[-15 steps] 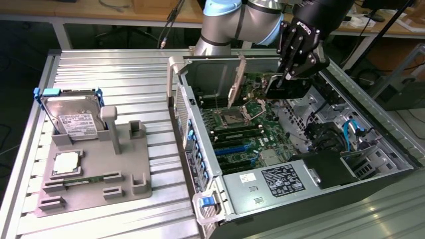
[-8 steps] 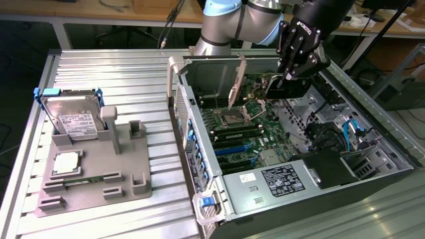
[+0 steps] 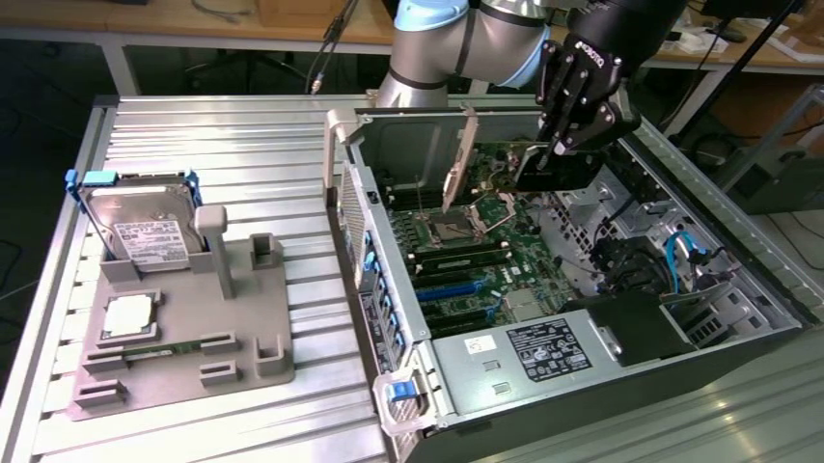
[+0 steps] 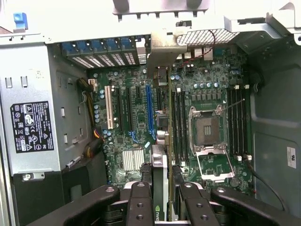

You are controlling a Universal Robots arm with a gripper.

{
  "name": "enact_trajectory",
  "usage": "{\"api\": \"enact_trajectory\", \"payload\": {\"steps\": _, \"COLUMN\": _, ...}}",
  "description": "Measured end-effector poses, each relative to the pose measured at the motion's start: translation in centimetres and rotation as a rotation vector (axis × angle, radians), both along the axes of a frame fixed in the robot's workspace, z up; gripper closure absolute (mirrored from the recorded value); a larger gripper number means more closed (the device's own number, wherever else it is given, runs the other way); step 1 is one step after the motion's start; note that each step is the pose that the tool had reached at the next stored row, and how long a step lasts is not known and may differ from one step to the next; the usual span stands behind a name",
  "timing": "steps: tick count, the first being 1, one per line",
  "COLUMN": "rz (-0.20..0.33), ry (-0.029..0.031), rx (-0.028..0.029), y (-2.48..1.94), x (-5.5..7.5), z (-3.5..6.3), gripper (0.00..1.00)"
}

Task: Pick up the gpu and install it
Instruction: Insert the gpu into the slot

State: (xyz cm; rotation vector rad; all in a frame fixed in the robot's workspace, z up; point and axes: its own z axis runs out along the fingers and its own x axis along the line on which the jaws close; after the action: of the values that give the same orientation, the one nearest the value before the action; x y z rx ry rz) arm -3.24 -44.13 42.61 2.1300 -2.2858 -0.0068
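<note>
Exterior view: the black multi-finger gripper is clenched on the gpu, a thin dark circuit card with a silver metal bracket at one end. The card hangs inside the open grey metal computer case, above the green motherboard, and appears not to be seated in any slot. Wrist view: the fingers pinch the card's two flat faces at the end opposite the bracket. The card shows edge-on. Its long axis runs from the gripper towards the slotted rear wall of the case, with the bracket end near that wall. The card's line falls between the long blue expansion slot and the black memory slots. Handling, as judged: light, stiff and fragile; components and edge contacts should bear no load. A hold on the flat faces near one end looks adequate, though the free bracket end may tilt under leverage
</note>
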Motion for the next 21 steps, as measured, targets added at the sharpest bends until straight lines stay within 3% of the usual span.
{"api": "enact_trajectory", "payload": {"steps": 21, "rz": 0.012, "ry": -0.0001, "rx": 0.0000, "y": 0.00, "x": 0.00, "z": 0.00, "gripper": 0.73}}
